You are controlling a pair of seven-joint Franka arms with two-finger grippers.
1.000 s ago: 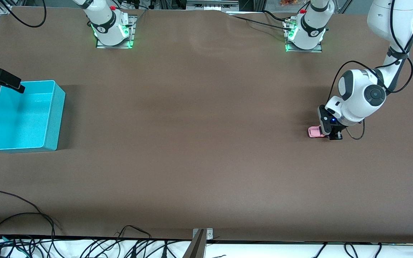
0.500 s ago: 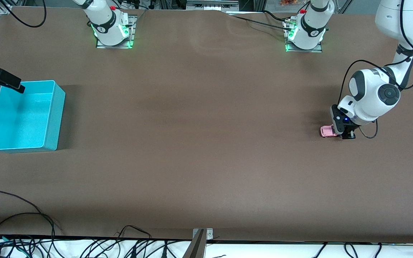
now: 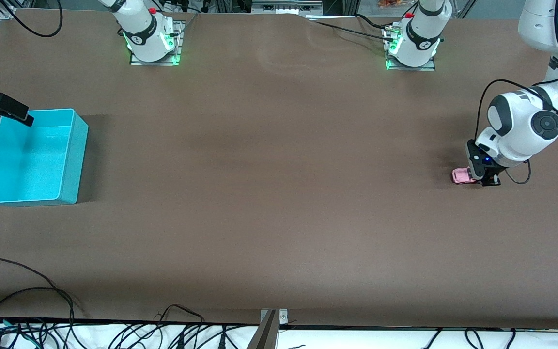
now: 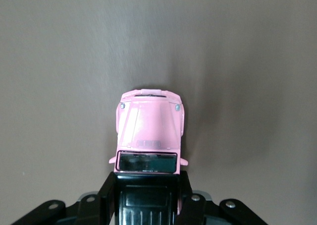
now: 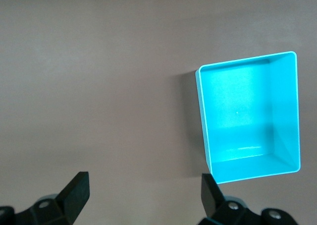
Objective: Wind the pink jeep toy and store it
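Note:
The pink jeep toy (image 3: 462,175) sits on the brown table near the left arm's end, its pink hood pointing toward the right arm's end. My left gripper (image 3: 485,180) is shut on the jeep's black-roofed rear. In the left wrist view the jeep (image 4: 150,128) shows its hood and windscreen, with my left gripper (image 4: 147,188) clamped on both sides of the roof. My right gripper (image 3: 13,113) is open and empty over the table by a far corner of the turquoise bin (image 3: 78,155). In the right wrist view the right gripper (image 5: 143,190) has only bare table between its fingers.
The turquoise bin (image 5: 204,121) is empty and stands at the right arm's end of the table. Cables (image 3: 27,295) lie along the table's near edge. A metal bracket (image 3: 269,329) sticks up at the middle of that edge.
My left gripper has moved toward the left arm's end of the table, taking the jeep with it along the surface. The right arm has not moved.

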